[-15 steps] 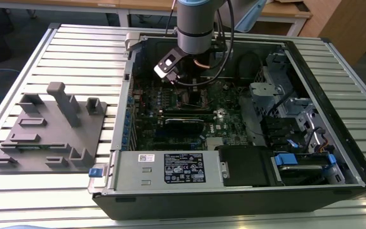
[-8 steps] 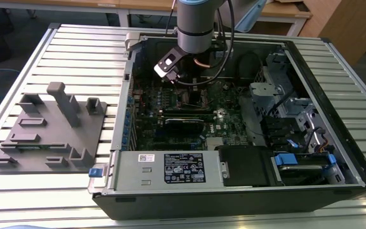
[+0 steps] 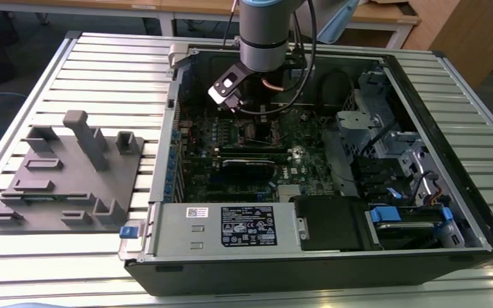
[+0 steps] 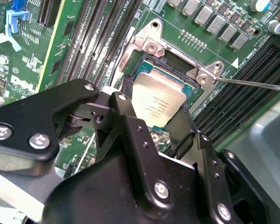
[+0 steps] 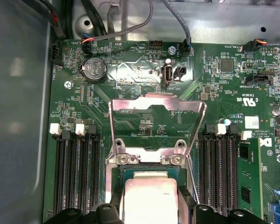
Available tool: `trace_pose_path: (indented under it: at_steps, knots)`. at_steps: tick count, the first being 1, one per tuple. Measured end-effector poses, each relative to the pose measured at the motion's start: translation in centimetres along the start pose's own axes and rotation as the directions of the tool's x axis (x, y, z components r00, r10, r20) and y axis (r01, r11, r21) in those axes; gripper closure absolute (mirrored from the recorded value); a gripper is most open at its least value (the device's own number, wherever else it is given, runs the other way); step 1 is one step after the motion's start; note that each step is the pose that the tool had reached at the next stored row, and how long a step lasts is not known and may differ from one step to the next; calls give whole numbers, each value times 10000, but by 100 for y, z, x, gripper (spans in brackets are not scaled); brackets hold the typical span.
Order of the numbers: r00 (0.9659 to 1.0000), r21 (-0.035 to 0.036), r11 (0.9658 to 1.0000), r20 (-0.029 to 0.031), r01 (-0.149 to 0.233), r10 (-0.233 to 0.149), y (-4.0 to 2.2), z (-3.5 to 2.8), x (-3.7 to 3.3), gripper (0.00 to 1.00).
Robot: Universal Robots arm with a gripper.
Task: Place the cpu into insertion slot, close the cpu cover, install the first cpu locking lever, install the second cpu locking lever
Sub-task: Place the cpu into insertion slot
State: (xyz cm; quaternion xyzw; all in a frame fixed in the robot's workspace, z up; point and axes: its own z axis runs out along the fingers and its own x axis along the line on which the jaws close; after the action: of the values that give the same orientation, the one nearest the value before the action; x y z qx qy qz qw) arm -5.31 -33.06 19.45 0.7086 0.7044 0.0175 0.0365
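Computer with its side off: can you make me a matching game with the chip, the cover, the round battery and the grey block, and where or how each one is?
Things:
1. chip
2. cover
3. round battery
4. grey block

Places or states:
A. on the table, outside the computer case
B. right at the gripper
C. on the green board, near the cables
D. tipped up, open

Pairs: 1-B, 2-D, 3-C, 4-A

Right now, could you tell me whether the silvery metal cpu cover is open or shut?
Open: the silvery square cover frame stands raised, leaving the silver-grey square cpu uncovered.
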Motion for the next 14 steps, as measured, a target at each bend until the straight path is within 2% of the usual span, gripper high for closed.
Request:
trace_pose_path:
  at_steps: [14]
  knots:
    - [10000, 2, 10000, 4, -57, 57, -11, 2, 0, 46]
